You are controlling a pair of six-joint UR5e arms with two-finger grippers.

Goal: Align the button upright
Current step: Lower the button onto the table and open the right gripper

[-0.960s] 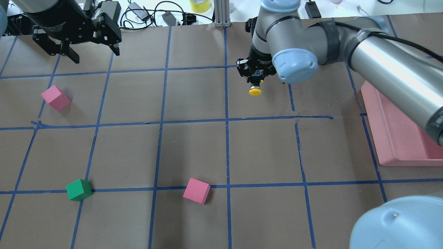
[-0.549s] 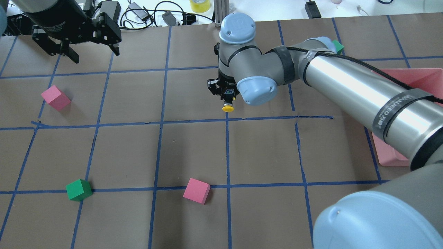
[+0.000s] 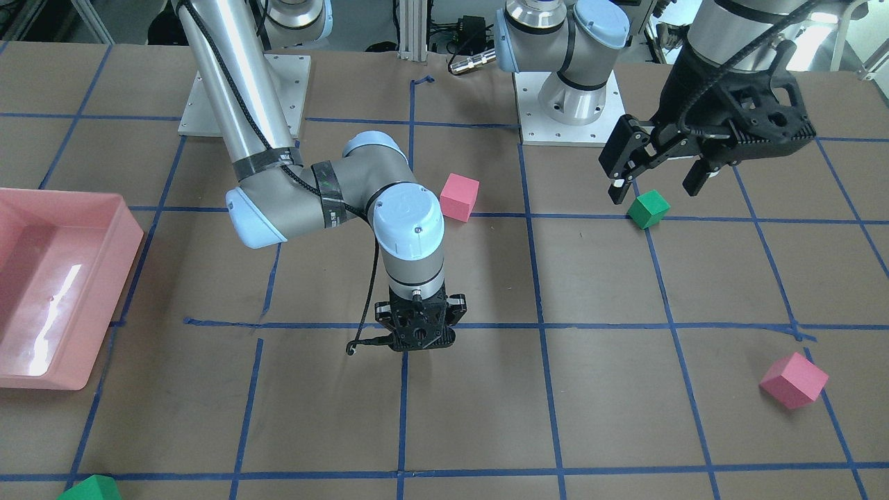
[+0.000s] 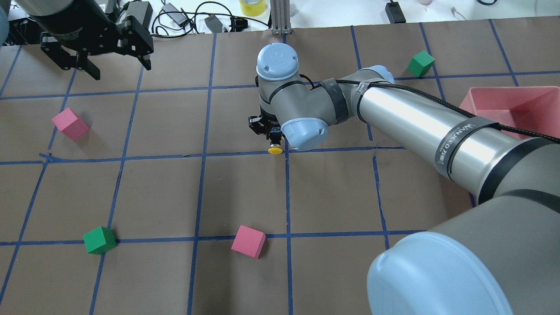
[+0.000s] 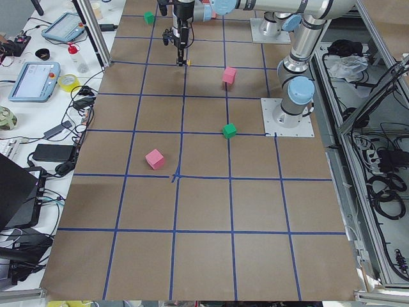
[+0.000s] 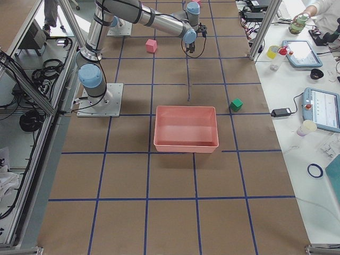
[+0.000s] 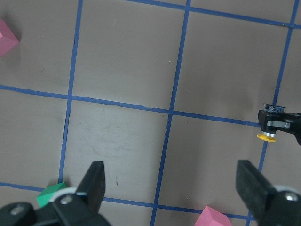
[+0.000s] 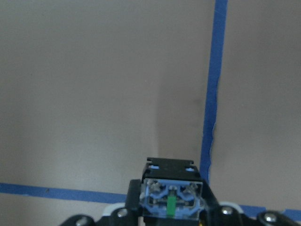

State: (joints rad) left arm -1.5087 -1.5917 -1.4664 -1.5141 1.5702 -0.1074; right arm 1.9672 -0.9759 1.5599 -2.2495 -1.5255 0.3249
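Overhead exterior: right end effector (image 4: pixel 274 138) grips button (image 4: pixel 274 150) (yellow cap down).

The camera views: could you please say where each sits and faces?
Front-facing: across the table, facing the robot; left gripper, right gripper show.
Overhead: behind the robot, looking down; right gripper holds the button.
Left exterior: table's left end; left arm near.
Right exterior: table's right end; right arm near.
Left wrist: down past open left gripper.
Right wrist: down onto the button.
Overhead and left wrist share the button.
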